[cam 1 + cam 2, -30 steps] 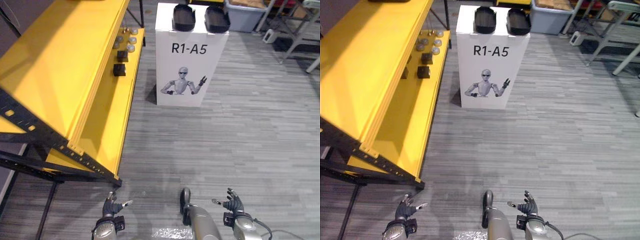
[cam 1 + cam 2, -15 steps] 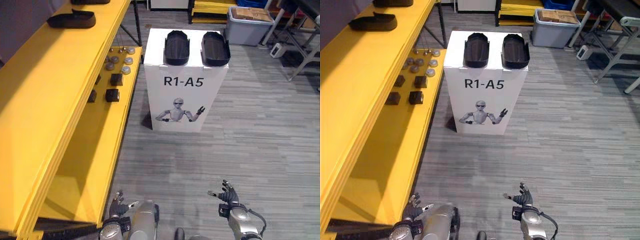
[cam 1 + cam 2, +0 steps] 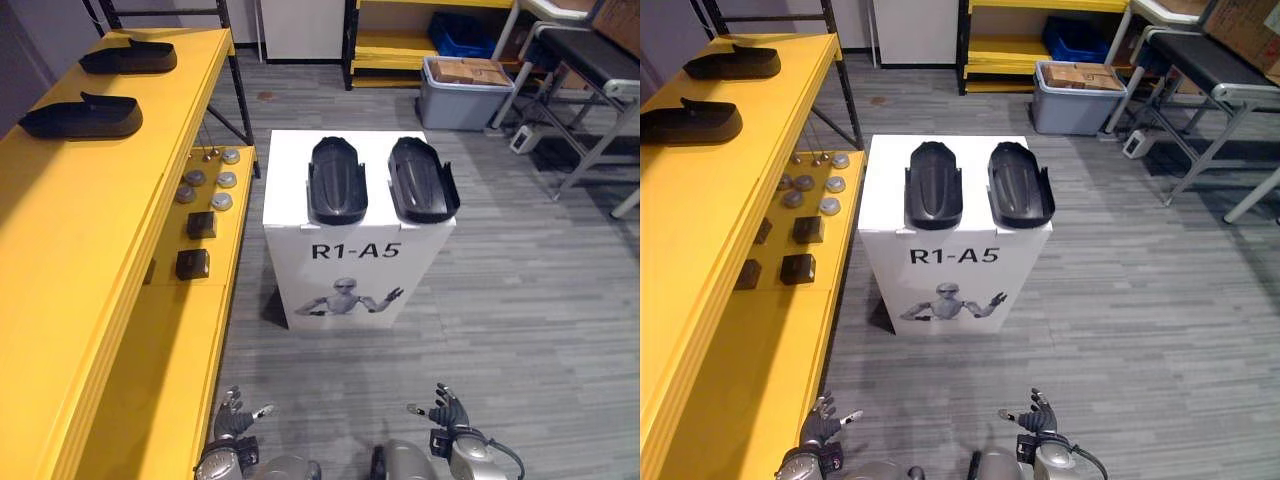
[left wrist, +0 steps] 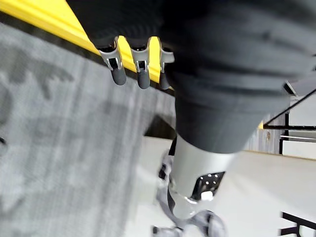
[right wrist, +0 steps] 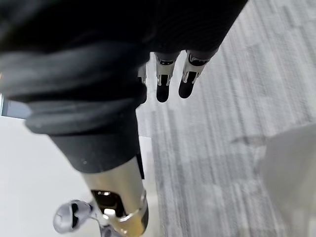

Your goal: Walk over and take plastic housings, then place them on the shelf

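Note:
Two black plastic housings lie side by side on top of a white box [image 3: 355, 262] ahead of me: the left housing [image 3: 336, 180] and the right housing [image 3: 421, 179]. Two more black housings [image 3: 71, 117] [image 3: 128, 57] rest on the top level of the yellow shelf [image 3: 60, 260] at my left. My left hand [image 3: 235, 418] hangs low at the bottom of the eye views, open with relaxed fingers and holding nothing. My right hand [image 3: 446, 411] hangs low too, open and empty. Both hands are well short of the box.
The shelf's lower level [image 3: 185, 330] carries round grey caps [image 3: 205, 185] and small black blocks [image 3: 192, 263]. Behind the box stand a grey bin [image 3: 468, 88], a blue crate [image 3: 455, 30] on a yellow rack, and metal table legs [image 3: 585, 140] at the right. Grey floor [image 3: 530, 320] lies open to the right.
The camera has moved toward the white box and tilted up: the box and its two housings now sit nearer and lower in view, and the shelf's top housings have come into sight. Both hands stay open.

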{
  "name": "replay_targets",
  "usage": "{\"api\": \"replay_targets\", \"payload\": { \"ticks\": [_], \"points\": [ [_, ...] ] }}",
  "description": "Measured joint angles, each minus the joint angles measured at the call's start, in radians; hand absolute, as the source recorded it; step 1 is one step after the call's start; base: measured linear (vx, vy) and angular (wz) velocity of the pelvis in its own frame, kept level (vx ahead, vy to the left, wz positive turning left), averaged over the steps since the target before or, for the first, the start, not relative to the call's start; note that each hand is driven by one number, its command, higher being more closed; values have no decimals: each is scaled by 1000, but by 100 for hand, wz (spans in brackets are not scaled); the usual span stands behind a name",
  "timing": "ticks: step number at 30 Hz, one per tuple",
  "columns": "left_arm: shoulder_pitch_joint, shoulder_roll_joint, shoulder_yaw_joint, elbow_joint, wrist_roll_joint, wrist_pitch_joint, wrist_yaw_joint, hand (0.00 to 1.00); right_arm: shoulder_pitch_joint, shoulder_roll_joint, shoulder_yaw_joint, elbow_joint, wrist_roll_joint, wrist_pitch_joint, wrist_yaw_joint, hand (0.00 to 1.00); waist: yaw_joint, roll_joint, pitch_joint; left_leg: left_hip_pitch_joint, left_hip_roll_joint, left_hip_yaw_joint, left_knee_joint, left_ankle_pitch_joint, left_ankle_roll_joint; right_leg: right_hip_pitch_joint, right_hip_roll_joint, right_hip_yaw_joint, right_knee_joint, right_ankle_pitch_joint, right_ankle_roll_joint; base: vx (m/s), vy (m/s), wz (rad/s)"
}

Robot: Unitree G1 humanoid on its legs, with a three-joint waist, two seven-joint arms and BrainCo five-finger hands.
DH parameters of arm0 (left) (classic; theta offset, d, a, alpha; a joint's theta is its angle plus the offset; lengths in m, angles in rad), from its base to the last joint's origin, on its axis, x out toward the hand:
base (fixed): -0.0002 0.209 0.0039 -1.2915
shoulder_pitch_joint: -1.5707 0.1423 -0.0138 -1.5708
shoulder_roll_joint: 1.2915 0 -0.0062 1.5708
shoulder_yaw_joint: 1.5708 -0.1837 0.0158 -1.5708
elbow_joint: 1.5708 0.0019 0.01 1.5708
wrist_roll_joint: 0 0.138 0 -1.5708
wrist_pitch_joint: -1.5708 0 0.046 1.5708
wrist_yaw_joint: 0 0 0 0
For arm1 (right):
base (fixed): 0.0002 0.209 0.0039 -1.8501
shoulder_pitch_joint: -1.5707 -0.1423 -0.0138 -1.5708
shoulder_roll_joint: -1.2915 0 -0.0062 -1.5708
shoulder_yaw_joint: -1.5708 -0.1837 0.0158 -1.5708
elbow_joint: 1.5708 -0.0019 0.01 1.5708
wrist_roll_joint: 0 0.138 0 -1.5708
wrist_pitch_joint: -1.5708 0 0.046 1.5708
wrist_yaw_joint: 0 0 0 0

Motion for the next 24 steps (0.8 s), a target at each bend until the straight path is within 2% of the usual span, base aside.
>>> {"api": "replay_targets", "payload": {
  "ticks": [1,2,3,4,6,7,9,11,13,14,15,16,18,20,24],
  "points": [
    [-4,2,0,6,0,0,0,0,9,-2,0,6,0,1,0,0,-5,-4,-2,23,11,-33,-1,-21,-23,-7,17,37,-134,72,1,542,-163,71],
    [-1,4,0,9,1,0,1,0,12,-2,0,10,0,2,0,0,-12,-5,-3,35,20,-49,-1,-31,-39,-3,22,47,-167,134,2,567,-216,91],
    [9,11,0,14,1,0,3,0,23,1,0,17,-1,3,0,0,-23,-15,-19,52,29,-84,1,-47,-65,20,32,50,-195,264,-26,691,-333,71],
    [16,2,3,34,3,0,8,0,26,-5,-5,18,-1,4,-1,0,-14,12,-40,30,66,-105,46,-54,-82,19,60,29,-170,248,-79,685,-344,57],
    [17,-13,9,34,3,2,12,0,20,0,-4,2,-1,4,-2,0,-17,19,-39,-29,78,-100,181,-42,-103,36,74,10,-174,234,-99,499,-270,30],
    [13,-32,21,32,2,4,13,0,31,5,3,-33,5,3,-3,0,-17,30,-33,-164,108,-70,480,15,-156,104,88,-9,-214,221,-119,416,-232,30],
    [17,-49,18,25,2,4,11,0,46,25,0,-59,15,2,-10,0,2,31,-31,-254,160,-12,663,-15,-164,200,111,-10,-259,215,-129,374,-163,5],
    [18,-60,-3,23,2,3,8,0,47,31,-5,-66,26,0,-12,0,8,26,-34,-285,175,25,585,-38,-180,273,105,-2,-307,215,-130,351,-53,-16],
    [13,-68,-4,22,2,2,6,0,43,34,-25,-75,27,0,-15,0,7,29,-36,-308,176,44,396,-42,-189,309,93,20,-344,215,-129,232,60,-27],
    [11,-69,-5,24,2,2,6,0,49,32,-49,-74,33,-1,-17,0,1,46,-45,-303,170,37,177,35,-186,320,91,22,-364,211,-113,259,128,-26],
    [14,-73,-10,28,2,2,6,0,58,23,-65,-74,40,-1,-19,0,-1,75,-57,-302,176,11,69,175,-166,330,108,27,-374,196,-90,243,153,-18],
    [2,-67,-13,40,2,2,6,0,58,29,-76,-56,45,2,-22,0,3,64,-47,-292,168,18,81,165,-159,335,100,39,-375,186,-78,208,190,-6],
    [-3,-45,-20,47,3,2,6,0,87,38,-91,-54,45,2,-24,0,4,34,-54,-261,132,30,27,173,-148,336,54,45,-367,172,-56,200,172,-2],
    [0,-29,-20,47,3,2,8,0,90,36,-102,-55,47,2,-31,0,5,29,-55,-241,108,55,1,175,-144,340,30,71,-369,167,-48,161,106,-16],
    [3,-1,-18,43,3,1,7,0,85,35,-162,-75,62,1,-34,0,5,22,-58,-202,97,74,-42,181,-135,346,15,84,-371,161,-38,42,30,-11]
  ]
}}
